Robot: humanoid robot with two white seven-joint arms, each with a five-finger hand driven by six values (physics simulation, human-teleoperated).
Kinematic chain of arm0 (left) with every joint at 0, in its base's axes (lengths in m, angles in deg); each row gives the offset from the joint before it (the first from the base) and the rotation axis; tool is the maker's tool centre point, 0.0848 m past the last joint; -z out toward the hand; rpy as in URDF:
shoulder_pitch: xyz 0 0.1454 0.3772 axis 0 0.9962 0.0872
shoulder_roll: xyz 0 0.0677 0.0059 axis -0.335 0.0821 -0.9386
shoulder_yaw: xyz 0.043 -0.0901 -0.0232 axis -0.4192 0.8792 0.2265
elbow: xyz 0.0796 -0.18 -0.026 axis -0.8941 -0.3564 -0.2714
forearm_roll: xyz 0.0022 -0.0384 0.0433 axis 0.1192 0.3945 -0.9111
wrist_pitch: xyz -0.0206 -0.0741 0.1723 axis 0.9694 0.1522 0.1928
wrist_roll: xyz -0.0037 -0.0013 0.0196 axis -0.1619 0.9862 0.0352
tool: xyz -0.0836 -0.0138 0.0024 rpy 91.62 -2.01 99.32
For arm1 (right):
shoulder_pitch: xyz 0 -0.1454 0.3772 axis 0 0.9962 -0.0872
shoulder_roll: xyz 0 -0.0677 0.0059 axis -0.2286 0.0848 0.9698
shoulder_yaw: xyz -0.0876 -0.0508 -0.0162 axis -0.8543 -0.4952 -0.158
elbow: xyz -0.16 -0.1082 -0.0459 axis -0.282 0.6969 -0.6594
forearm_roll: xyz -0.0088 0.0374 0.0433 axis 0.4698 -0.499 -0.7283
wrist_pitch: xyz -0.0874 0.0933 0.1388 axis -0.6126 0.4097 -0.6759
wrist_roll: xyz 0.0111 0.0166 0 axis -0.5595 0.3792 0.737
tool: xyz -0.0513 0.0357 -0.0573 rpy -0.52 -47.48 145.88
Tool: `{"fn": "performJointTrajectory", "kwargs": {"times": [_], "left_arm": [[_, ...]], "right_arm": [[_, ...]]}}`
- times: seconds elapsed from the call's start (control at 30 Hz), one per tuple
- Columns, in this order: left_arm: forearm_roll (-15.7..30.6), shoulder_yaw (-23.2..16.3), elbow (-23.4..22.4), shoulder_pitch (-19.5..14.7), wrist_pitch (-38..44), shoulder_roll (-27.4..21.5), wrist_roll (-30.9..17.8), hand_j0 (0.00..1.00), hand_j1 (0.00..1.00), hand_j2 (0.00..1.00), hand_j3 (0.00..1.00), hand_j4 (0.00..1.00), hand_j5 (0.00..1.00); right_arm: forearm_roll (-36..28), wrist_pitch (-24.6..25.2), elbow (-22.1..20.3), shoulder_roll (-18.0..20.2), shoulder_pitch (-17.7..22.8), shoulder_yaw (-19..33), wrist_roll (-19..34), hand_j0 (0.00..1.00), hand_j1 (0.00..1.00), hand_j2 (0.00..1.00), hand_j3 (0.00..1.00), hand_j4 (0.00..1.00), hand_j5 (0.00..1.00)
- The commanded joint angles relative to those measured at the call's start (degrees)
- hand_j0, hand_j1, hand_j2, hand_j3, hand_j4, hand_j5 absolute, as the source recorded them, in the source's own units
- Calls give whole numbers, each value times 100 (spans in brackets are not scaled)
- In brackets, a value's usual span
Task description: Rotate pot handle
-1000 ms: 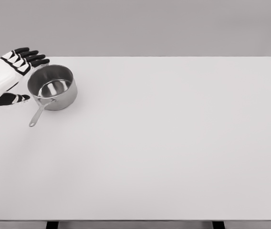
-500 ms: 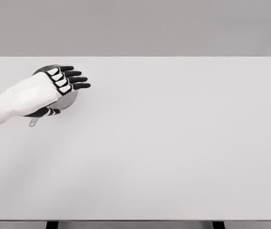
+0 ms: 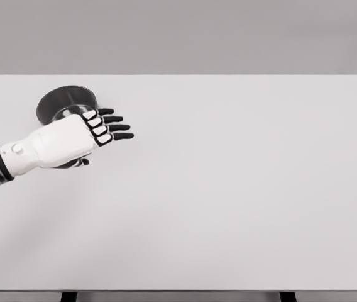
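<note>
Reaching in from 9 o'clock, the left hand (image 3: 78, 137) sits over the near side of the pot (image 3: 65, 103), fingers (image 3: 117, 127) stretched out flat toward 3 o'clock and a bit apart, not gripping anything. That steel pot is up at about 10 o'clock on the white table (image 3: 241, 189), close to the far edge. Its front wall and handle are hidden behind the hand, so can't tell which way the handle points.
</note>
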Motion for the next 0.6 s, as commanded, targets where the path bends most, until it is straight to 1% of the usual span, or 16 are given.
{"fn": "performJointTrajectory", "kwargs": {"times": [0.0,0.1,0.27,0.33,0.43,0.57], "left_arm": [[-41,-62,-26,0,5,50,-8,100,100,100,100,100,100],[-199,-62,-53,9,5,103,-17,100,100,100,100,100,100],[-199,0,-150,-18,5,112,-17,100,100,100,100,100,100],[-208,-35,-185,-18,5,138,-17,100,100,100,100,100,100],[-243,-53,-343,-26,5,217,-17,100,100,100,100,100,100],[-287,-53,-606,-167,5,253,-17,100,100,100,100,100,100]], "right_arm": [[1,-7,0,0,0,0,2,100,100,100,100,100,100],[1,2,0,0,0,0,2,100,100,100,100,100,100],[1,2,0,0,0,0,2,100,100,100,100,100,100],[1,2,0,0,0,0,2,100,100,100,100,100,100],[1,2,0,0,0,0,2,100,100,100,100,100,100],[1,2,0,0,0,0,2,100,100,100,100,100,100]]}}
